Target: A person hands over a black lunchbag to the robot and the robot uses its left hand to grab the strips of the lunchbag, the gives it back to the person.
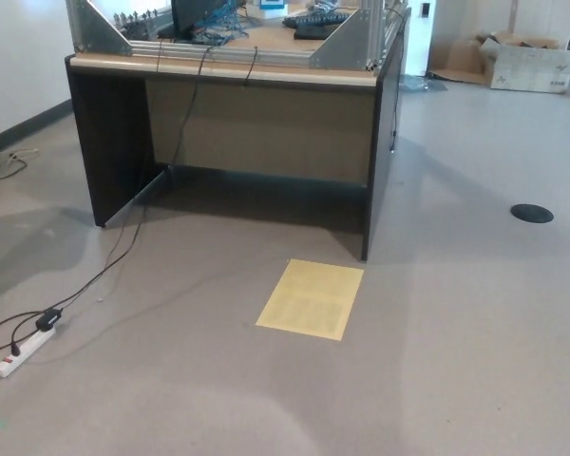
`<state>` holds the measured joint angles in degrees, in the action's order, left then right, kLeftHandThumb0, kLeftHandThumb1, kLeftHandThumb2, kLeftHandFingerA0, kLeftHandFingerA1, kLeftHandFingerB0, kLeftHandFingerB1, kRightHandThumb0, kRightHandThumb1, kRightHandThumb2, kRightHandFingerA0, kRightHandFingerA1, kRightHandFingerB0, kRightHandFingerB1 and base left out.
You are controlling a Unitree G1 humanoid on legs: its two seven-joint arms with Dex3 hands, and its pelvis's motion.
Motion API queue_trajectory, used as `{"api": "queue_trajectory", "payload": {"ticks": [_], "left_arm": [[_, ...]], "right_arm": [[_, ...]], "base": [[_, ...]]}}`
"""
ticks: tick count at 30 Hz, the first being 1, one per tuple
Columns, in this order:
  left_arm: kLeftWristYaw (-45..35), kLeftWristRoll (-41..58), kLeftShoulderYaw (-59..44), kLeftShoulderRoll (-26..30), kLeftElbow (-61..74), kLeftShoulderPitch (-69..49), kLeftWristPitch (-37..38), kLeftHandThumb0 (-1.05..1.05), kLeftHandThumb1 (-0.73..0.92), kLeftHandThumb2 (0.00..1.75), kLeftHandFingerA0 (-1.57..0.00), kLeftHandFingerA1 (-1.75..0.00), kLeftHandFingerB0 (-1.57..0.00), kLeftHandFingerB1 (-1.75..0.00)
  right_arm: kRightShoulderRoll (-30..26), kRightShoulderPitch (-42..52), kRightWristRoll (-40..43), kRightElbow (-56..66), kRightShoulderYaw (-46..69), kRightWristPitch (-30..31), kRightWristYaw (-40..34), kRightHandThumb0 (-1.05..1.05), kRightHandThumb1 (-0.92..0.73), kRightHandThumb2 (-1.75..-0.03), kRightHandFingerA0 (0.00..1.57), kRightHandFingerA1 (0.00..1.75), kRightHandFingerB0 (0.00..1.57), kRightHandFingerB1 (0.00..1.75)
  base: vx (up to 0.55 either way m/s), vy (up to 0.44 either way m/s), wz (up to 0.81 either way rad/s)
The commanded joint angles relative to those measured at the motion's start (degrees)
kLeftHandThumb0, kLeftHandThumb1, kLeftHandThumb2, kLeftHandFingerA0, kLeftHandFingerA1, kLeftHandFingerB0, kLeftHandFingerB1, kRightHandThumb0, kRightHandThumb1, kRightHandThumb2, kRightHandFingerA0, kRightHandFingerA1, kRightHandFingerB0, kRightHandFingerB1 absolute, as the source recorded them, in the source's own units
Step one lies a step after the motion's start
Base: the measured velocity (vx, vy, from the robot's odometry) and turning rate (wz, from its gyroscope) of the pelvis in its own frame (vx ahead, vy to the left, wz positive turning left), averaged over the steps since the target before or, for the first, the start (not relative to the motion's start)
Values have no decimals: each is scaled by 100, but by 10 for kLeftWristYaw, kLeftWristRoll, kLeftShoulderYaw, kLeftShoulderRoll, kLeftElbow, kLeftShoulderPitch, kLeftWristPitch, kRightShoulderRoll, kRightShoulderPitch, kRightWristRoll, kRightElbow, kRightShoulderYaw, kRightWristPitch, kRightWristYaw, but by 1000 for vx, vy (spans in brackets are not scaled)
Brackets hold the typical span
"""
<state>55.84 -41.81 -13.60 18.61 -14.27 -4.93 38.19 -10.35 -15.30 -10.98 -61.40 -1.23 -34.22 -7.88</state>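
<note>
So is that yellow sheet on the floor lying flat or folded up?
Flat and spread out: the yellow sheet lies on the grey floor before the desk, with no raised edges visible.

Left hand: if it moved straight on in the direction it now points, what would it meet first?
That cannot be judged: neither hand shows in the head view now, so no direction is visible. Ahead lie only the grey floor, a yellow sheet and the desk.

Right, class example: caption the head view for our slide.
Desk on grey floor, yellow sheet in front, power strip at left; no lunchbag or robot hands visible.
</note>
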Motion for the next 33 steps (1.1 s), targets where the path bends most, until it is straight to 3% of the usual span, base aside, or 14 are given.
{"api": "queue_trajectory", "payload": {"ticks": [1,11,17,18,19,20,23,31,33], "left_arm": [[137,-51,8,48,-109,-46,84,-12,66,57,-86,-175,-63,-170],[186,-74,46,79,-151,-39,88,-11,65,57,-84,-175,-60,-170],[197,-74,71,95,-156,22,92,-9,62,59,-86,-175,-60,-175],[200,-76,75,98,-154,41,90,-14,46,82,-120,-143,-95,-129],[204,-79,77,102,-154,54,88,-14,46,82,-120,-143,-95,-129],[208,-82,79,106,-154,68,86,-8,60,58,-85,-175,-59,-172],[185,-71,77,115,-134,103,72,-12,63,56,-93,-175,-64,-173],[95,-49,92,123,-58,217,58,-8,61,56,-88,-175,-64,-168],[52,-55,115,112,-45,309,37,-9,64,56,-84,-175,-55,-173]], "right_arm": [[-7,3,-5,-11,-3,3,-6,-42,-63,-59,61,47,40,34],[-6,5,7,-5,6,8,-4,-42,-63,-59,60,46,41,34],[-11,-4,9,-11,13,6,-5,-44,-63,-59,61,46,40,34],[-14,-6,9,-12,14,6,-6,-44,-63,-59,61,46,40,34],[-14,-8,9,-13,15,7,-6,-44,-63,-59,61,46,40,34],[-14,-9,8,-14,16,6,-9,-44,-63,-59,62,46,40,34],[-11,-3,6,-11,17,3,-11,-43,-63,-59,61,46,40,34],[-13,33,14,-3,26,-7,0,-41,-63,-59,61,46,40,34],[-13,33,6,-5,23,-7,-12,-44,-63,-59,60,47,40,34]], "base": [[0,0,0],[0,0,0],[0,0,0],[0,0,0],[0,0,0],[0,0,0],[0,0,0],[0,0,0],[0,0,0]]}}
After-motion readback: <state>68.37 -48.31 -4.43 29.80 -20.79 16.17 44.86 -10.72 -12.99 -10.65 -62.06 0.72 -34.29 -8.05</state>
